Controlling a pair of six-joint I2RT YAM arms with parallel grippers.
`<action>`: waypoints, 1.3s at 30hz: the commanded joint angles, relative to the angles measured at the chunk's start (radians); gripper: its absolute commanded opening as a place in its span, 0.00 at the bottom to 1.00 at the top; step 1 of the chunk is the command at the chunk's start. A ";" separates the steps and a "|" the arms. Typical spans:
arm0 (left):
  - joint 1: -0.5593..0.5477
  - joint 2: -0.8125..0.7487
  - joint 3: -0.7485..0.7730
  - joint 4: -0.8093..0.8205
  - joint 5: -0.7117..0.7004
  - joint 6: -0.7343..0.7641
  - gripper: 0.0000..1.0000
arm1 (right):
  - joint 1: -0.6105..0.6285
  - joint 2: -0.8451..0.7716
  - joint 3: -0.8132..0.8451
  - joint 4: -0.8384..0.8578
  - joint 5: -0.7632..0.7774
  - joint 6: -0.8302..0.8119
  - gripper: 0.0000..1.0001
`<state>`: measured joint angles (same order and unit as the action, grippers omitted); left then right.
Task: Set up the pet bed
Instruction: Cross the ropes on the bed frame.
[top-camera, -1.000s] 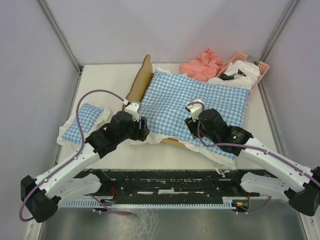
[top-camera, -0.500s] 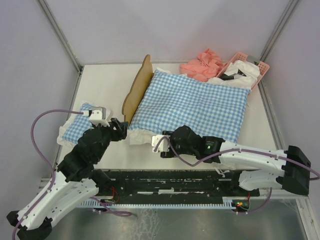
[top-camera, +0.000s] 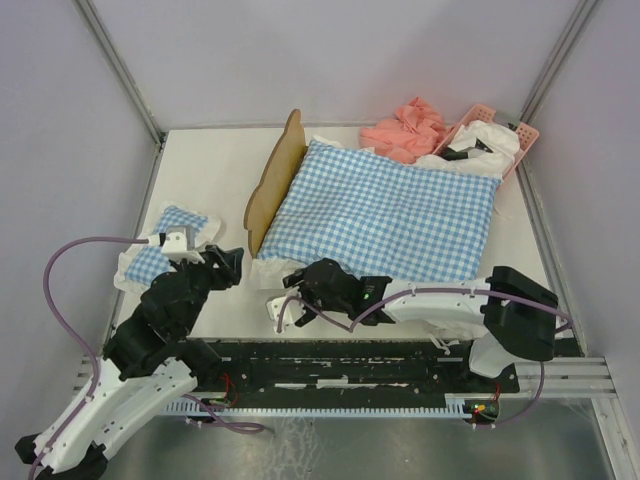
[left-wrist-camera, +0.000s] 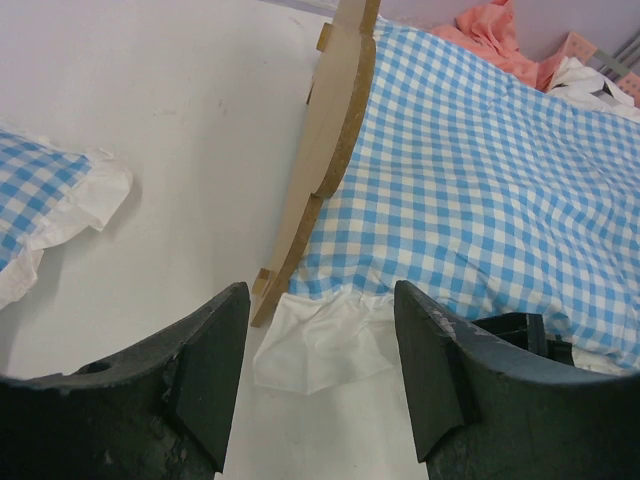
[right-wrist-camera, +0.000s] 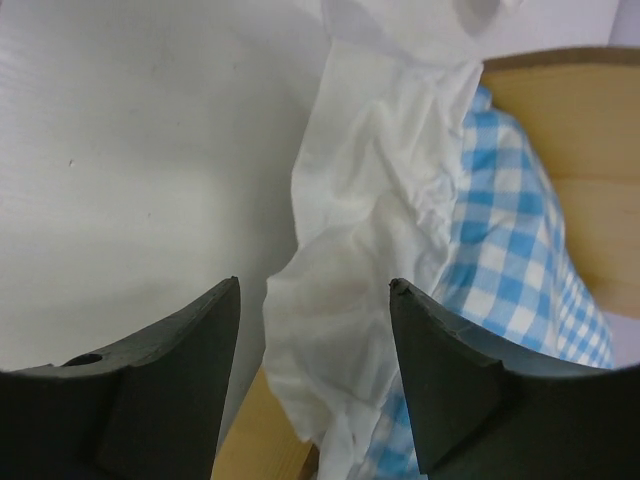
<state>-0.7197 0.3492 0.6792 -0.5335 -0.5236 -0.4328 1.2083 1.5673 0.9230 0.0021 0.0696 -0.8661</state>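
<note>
The pet bed shows mainly as its wavy light-wood headboard (top-camera: 270, 187) (left-wrist-camera: 335, 150), standing on edge at the left of the big blue-and-white checked cushion (top-camera: 390, 210) (left-wrist-camera: 480, 180) that covers the rest of the frame. My left gripper (top-camera: 226, 264) (left-wrist-camera: 320, 375) hovers open near the cushion's front-left frill corner (left-wrist-camera: 320, 335), holding nothing. My right gripper (top-camera: 300, 283) (right-wrist-camera: 315, 370) is open just in front of the white frill (right-wrist-camera: 370, 250), with bare wood (right-wrist-camera: 575, 130) beside it. Neither touches the frill.
A small checked pillow (top-camera: 160, 250) (left-wrist-camera: 40, 210) lies on the table at the left. At the back right are a pink cloth (top-camera: 405, 130) and a pink basket (top-camera: 522, 135) holding white cloth (top-camera: 480, 145). Frame posts rise at both back corners.
My left gripper has moved left, away from the cushion, and my right has moved left and down toward the cushion's front-left frill. The cushion now lies flat over the bed. The right jaws have spread a little wider.
</note>
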 joint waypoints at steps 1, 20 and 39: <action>0.001 -0.021 0.003 0.006 -0.039 -0.038 0.66 | 0.033 0.051 0.067 0.165 0.023 -0.068 0.70; 0.001 -0.086 -0.010 0.015 -0.108 -0.016 0.65 | 0.120 0.351 0.193 0.619 0.461 -0.201 0.38; 0.000 0.182 0.039 0.189 0.306 0.198 0.57 | -0.175 0.006 0.207 0.251 0.297 0.568 0.02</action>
<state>-0.7197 0.4236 0.6609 -0.4377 -0.3840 -0.3313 1.0805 1.6047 1.1030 0.3050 0.4000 -0.4416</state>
